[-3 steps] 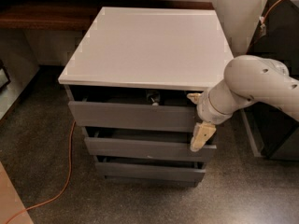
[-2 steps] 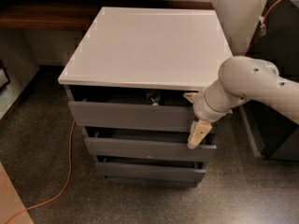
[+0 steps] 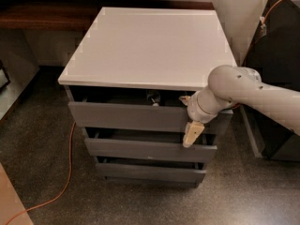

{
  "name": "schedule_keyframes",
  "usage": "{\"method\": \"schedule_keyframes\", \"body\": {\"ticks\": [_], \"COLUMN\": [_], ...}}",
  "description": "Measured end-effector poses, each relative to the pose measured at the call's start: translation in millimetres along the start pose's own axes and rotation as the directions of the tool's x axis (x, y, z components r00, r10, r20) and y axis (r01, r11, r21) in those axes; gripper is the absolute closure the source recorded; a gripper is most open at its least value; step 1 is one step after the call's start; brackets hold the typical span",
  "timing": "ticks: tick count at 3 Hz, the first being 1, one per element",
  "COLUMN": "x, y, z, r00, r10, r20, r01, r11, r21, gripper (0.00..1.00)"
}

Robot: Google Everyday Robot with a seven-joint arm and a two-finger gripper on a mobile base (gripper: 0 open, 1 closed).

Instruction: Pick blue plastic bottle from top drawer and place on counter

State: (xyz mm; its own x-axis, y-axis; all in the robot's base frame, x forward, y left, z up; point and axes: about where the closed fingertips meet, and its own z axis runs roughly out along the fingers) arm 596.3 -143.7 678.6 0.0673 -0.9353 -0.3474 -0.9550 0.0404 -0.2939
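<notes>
The grey cabinet has a white counter [image 3: 150, 46] on top and three grey drawers. The top drawer [image 3: 126, 117] stands slightly pulled out, with a dark gap under the counter's front edge. A small pale bit [image 3: 152, 97] shows in that gap; I cannot tell what it is. The blue plastic bottle is otherwise hidden. My gripper [image 3: 191, 125] comes in from the right on a thick white arm [image 3: 248, 93]. It sits against the right end of the top drawer's front and hangs down over the middle drawer [image 3: 145, 148].
A dark wooden shelf [image 3: 42, 15] runs behind the cabinet at the left. An orange cable [image 3: 69, 172] lies on the speckled floor to the left. A dark unit [image 3: 281, 55] stands close on the right. The bottom drawer [image 3: 150, 171] also juts out a little.
My gripper and arm have shifted slightly to the left along the top drawer's front. The drawers look unchanged.
</notes>
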Motion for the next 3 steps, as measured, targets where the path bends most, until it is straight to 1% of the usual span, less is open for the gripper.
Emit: {"method": "schedule_keyframes", "body": {"ticks": [1, 2, 3], "x": [3, 3, 1], "y": [-5, -4, 14], "z": [16, 19, 9], "r00": [1.0, 1.0, 1.0], "r10": [0.0, 0.008, 0.008], "r20": [-0.007, 0.0, 0.006], "r01": [0.0, -0.008, -0.008], "r11": [1.0, 1.0, 1.0], "r21": [0.0, 0.004, -0.001], "gripper": [0.26, 0.49, 0.79]}}
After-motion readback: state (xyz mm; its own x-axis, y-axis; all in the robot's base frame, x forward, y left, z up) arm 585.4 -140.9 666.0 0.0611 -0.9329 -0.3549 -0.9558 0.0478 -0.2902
